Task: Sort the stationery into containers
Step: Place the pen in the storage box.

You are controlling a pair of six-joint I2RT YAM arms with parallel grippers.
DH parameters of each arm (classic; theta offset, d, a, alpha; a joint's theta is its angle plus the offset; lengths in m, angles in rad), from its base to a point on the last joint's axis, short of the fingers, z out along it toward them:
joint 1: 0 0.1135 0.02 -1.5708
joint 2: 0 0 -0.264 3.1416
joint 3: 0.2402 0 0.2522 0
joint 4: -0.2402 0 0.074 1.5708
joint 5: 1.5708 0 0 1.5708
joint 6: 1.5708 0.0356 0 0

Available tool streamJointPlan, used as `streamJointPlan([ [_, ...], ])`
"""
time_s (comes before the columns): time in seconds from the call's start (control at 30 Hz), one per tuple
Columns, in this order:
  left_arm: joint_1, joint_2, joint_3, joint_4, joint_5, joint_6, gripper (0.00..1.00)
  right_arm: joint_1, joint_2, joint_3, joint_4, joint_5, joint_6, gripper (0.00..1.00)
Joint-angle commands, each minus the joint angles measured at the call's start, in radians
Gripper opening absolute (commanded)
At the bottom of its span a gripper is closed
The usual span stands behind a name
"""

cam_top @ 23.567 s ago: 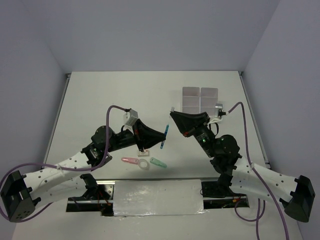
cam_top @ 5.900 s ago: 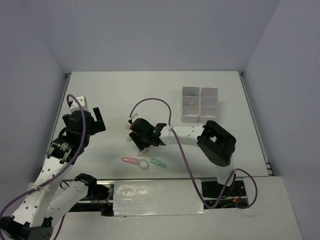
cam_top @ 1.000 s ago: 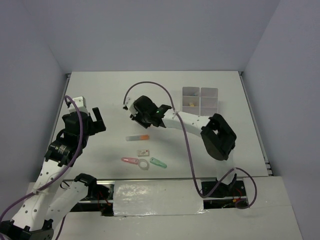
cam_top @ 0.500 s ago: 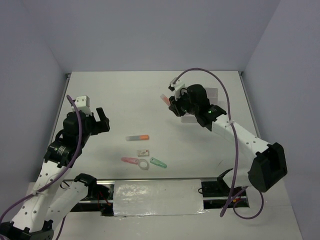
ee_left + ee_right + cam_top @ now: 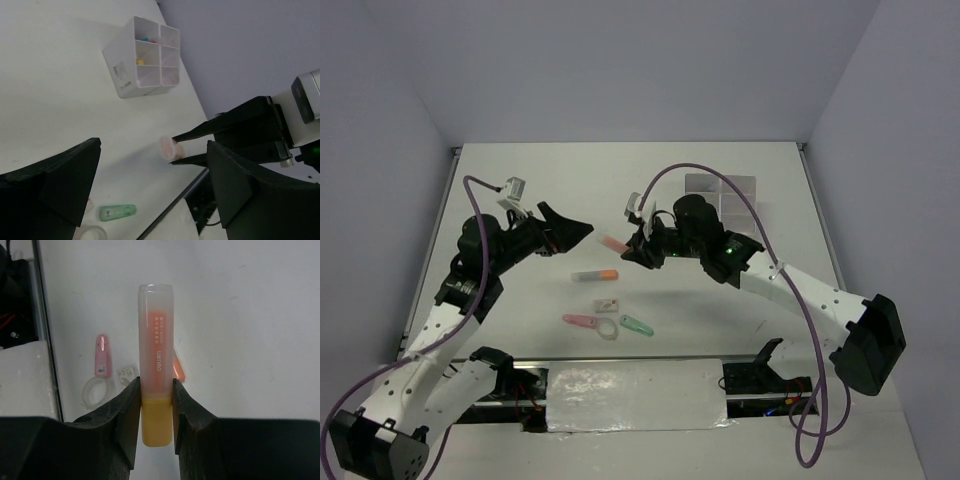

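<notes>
Pinching an orange highlighter [image 5: 155,340] by its yellow end in the right gripper [image 5: 156,390], clear cap jutting past the fingertips; holding it above mid-table, well left of the white compartment block [image 5: 125,70], not yet over any cell; facing it with the left gripper [image 5: 575,228] spread wide and empty, probably to take the free end for a re-grip; leaving a second highlighter [image 5: 595,273], eraser [image 5: 607,304], pink piece [image 5: 579,321], clear ring [image 5: 607,329] and green piece [image 5: 637,325] down near the front edge
</notes>
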Motion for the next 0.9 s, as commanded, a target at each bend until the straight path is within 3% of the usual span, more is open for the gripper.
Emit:
streamJointPlan([
  [0.0, 0.002, 0.041, -0.017, 0.275, 0.171, -0.167, 0.99, 0.055, -0.033, 0.023, 0.112, 0.034, 0.033, 0.01],
  [0.23, -0.015, 0.066, -0.02, 0.21, 0.149, -0.163, 0.99, 0.075, 0.002, 0.074, 0.08, 0.146, 0.024, 0.01],
  [0.33, -0.015, 0.025, 0.005, 0.108, 0.063, -0.088, 0.99, 0.066, 0.042, 0.117, -0.018, 0.371, 0.036, 0.0],
  [0.4, -0.016, -0.003, 0.022, 0.051, -0.017, -0.054, 0.99, 0.031, 0.063, 0.166, -0.113, 0.408, 0.089, 0.0],
  [0.57, -0.015, -0.05, 0.103, -0.14, -0.163, 0.071, 0.99, -0.202, 0.028, 0.119, -0.076, 0.421, 0.411, 0.0],
  [0.87, -0.015, -0.118, 0.203, -0.373, -0.364, 0.276, 0.99, -0.467, -0.039, 0.064, -0.05, 0.621, 0.643, 0.0],
])
